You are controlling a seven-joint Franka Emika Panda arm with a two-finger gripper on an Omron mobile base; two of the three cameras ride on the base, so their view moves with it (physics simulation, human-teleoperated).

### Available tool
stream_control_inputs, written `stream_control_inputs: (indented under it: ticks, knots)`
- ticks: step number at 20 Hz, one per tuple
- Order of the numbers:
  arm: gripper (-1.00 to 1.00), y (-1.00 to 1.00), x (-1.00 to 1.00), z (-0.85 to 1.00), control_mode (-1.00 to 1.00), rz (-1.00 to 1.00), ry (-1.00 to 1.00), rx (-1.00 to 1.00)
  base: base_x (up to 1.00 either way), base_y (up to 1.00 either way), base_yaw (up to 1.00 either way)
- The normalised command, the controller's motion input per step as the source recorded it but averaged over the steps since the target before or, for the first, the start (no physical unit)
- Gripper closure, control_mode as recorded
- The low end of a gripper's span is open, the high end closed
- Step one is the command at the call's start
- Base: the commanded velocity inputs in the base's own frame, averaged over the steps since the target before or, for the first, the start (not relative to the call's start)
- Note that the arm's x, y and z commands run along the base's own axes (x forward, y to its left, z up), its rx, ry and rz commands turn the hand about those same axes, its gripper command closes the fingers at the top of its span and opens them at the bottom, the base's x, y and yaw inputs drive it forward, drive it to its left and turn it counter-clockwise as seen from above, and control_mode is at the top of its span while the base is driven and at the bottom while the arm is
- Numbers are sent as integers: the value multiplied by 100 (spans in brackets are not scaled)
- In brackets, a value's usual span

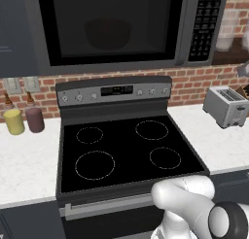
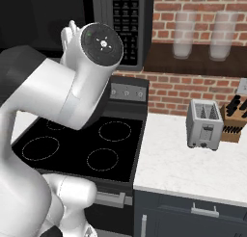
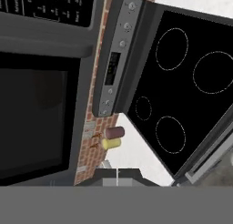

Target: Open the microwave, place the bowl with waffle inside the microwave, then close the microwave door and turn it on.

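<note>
The microwave (image 1: 29, 39) hangs above the stove with its microwave door (image 1: 44, 26) closed. Through the black window a dim round shape shows, the bowl (image 1: 108, 33); the waffle cannot be made out. The black keypad strip (image 1: 206, 22) is on the right end. My raised arm stands in front of the keypad (image 2: 126, 24) in the right base view. In the rolled hand view the door (image 3: 36, 118) and keypad (image 3: 50, 7) lie ahead at a distance. My gripper (image 3: 117, 176) is shut, with nothing between its fingertips and touching nothing.
A black stove (image 1: 126, 150) with a silver control panel (image 1: 114, 92) sits below. A toaster (image 1: 226, 106) and knife block (image 2: 234, 118) stand on the right counter, a yellow bottle (image 1: 14, 121) and a maroon bottle (image 1: 35, 119) on the left. Jars (image 2: 182, 33) sit on a shelf.
</note>
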Motion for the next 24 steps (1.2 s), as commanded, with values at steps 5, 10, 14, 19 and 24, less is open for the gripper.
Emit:
stream_control_inputs:
  ticks: [5,10,14,19,24]
  knots:
    - [100,-21,27,-4,-100,-2,-3,4,0,0,0]
    - [100,-1,21,-3,-100,-1,-5,0,0,0,0]
    - [100,0,32,-4,-100,-2,-2,0,0,0,0]
    - [100,-5,43,-6,-100,-2,0,0,0,0,0]
    - [100,-16,46,-5,-100,-1,-1,1,0,0,0]
